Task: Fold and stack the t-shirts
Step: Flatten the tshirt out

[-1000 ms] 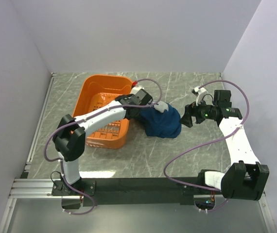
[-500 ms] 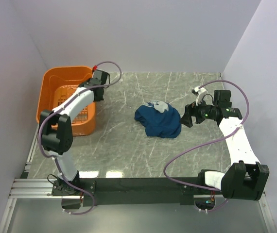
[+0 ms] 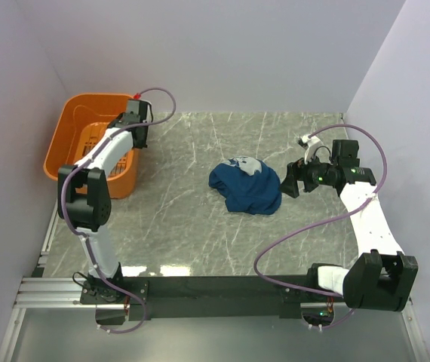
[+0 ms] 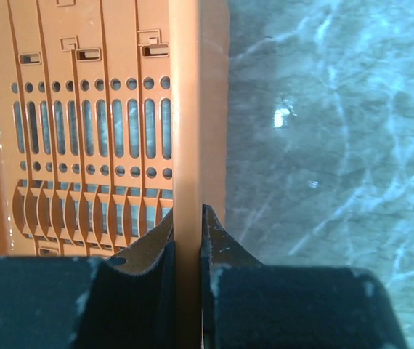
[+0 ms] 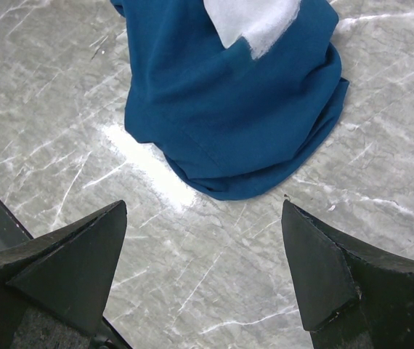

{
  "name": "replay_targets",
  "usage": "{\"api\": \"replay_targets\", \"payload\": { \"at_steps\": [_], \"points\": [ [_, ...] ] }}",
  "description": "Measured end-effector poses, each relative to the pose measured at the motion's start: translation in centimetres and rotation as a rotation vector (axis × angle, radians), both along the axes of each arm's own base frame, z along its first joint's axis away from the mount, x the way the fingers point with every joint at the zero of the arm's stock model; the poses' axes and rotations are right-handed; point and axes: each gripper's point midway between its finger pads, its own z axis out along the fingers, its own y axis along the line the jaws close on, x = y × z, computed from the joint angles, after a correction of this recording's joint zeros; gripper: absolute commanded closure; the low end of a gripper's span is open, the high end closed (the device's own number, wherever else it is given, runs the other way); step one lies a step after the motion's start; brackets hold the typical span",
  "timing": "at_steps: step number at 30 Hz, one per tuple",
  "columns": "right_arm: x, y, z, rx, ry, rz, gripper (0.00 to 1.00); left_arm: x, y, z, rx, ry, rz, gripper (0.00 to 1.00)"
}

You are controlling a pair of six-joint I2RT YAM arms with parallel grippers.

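Grips orange basket (image 4: pixel 192 109) rim between nearly closed left gripper (image 4: pixel 187 218) fingers. Holds right gripper (image 5: pixel 204 205) wide, empty, facing the crumpled t-shirt (image 5: pixel 229 109) just beyond its fingertips, well apart from the left's. Looks barely begun: no fold, no stack yet.

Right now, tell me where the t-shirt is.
In the top view the crumpled navy t-shirt lies near mid-table, just left of the open right claw, well apart from the orange basket.
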Motion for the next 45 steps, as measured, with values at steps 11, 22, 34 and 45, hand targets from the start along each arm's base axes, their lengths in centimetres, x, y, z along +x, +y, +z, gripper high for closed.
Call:
{"api": "replay_targets", "payload": {
  "at_steps": [11, 22, 34, 45],
  "points": [
    [0.0, 0.0, -0.1, -0.002, 0.003, 0.009, 0.07, 1.2, 1.8, 1.6, -0.015, -0.047, 0.004, 0.35],
    [-0.2, 4.1, -3.1, -0.078, 0.077, 0.265, 0.08, -3.6, -2.3, 16.4, -0.252, -0.390, -0.129, 0.24],
    [-0.7, 7.9, -10.2, -0.240, 0.227, 0.383, 0.24, -12.6, -11.6, 12.8, -0.594, -0.323, -0.402, 0.21],
    [0.0, 7.1, -12.6, -0.349, 0.283, 0.326, 1.00, -14.5, -19.7, 8.6, -0.724, -0.203, -0.511, 0.24]
  ]
}}
